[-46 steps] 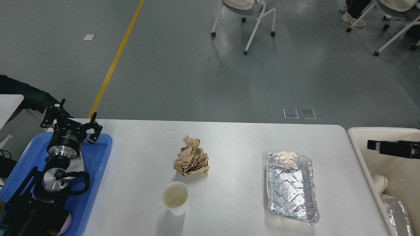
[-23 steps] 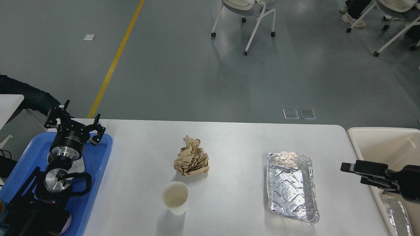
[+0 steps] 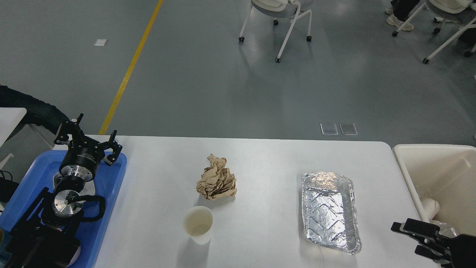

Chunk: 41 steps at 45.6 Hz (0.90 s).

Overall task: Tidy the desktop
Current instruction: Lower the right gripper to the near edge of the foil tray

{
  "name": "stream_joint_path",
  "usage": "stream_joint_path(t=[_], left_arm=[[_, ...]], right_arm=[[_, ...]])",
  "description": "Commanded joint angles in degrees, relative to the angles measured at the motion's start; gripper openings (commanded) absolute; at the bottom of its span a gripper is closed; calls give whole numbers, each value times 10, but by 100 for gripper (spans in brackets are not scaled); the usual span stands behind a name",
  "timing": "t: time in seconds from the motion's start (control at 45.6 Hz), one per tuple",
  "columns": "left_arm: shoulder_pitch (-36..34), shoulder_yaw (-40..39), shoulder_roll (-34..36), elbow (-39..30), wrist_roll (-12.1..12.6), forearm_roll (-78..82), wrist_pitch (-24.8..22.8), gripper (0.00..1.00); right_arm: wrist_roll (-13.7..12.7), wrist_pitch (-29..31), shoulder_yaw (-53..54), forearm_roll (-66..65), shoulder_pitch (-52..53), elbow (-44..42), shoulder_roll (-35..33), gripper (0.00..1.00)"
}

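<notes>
Over the blue tray (image 3: 111,178), the left gripper (image 3: 88,136) had crept slightly to the right, jaws spread and empty. Crumpled brown paper (image 3: 216,183), paper cup (image 3: 198,224) and foil tray (image 3: 330,210) still littered the table (image 3: 267,156). The right gripper (image 3: 407,236) had withdrawn from the cream bin (image 3: 435,163), seemingly parted, holding nothing.

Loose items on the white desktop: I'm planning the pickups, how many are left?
3: a crumpled brown paper mid-table, a paper cup just in front of it, a foil tray to the right. None looks hidden.
</notes>
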Motion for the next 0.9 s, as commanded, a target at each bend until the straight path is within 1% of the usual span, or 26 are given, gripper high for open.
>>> stream_joint_path(t=[0.0, 0.153, 0.241, 0.417, 0.504, 0.636, 0.746, 0.877], left_arm=[[2, 1, 0, 0, 0, 0, 2, 97], [3, 1, -2, 0, 0, 0, 4, 97], [4, 1, -2, 0, 0, 0, 4, 97], [4, 1, -3, 0, 0, 0, 4, 97], [4, 1, -3, 0, 0, 1, 4, 97], [3, 1, -3, 0, 0, 0, 4, 97], [2, 1, -3, 0, 0, 1, 4, 97], [5, 1, -3, 0, 0, 1, 4, 97]], right_arm=[[0, -43, -32, 19, -6, 10, 19, 100], [-1, -92, -37, 24, -22, 24, 44, 100], [0, -111, -38, 52, -26, 29, 58, 100], [-1, -160, -40, 73, -34, 29, 104, 100], [-1, -174, -40, 73, -46, 29, 128, 100], [-13, -181, -38, 81, -51, 29, 146, 100], [-28, -212, -39, 134, -49, 28, 163, 100], [-34, -228, -39, 175, -46, 28, 182, 100]])
